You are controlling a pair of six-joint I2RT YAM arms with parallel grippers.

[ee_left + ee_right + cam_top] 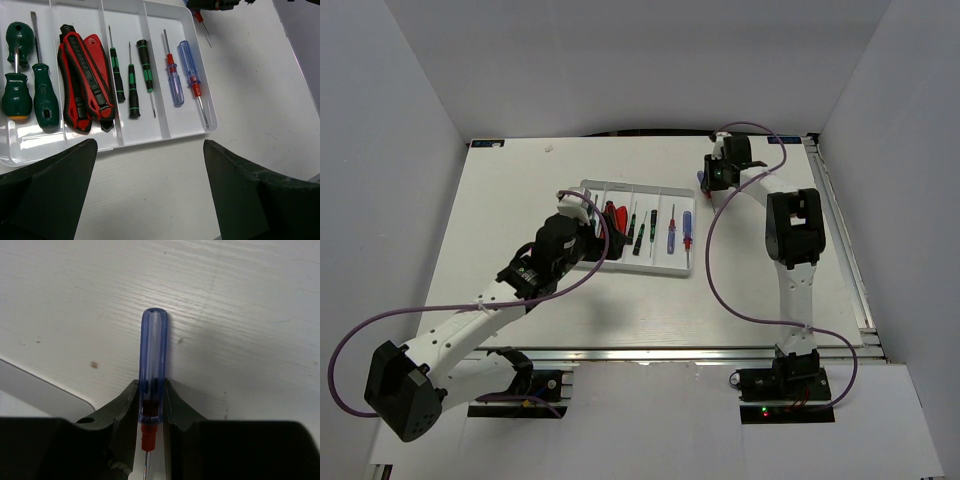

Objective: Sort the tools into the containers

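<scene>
Right wrist view: right gripper (151,392) clamped on a blue-handled screwdriver (152,345).
Both fingers press the clear handle just above its red collar, with the white table (250,315) behind it. In the left wrist view, the left gripper (149,150) is spread wide below the white tray (165,139). The tray's compartments hold green screwdrivers (45,95), red-and-black utility knives, thin drivers (132,85) and two blue drivers (189,60).
</scene>
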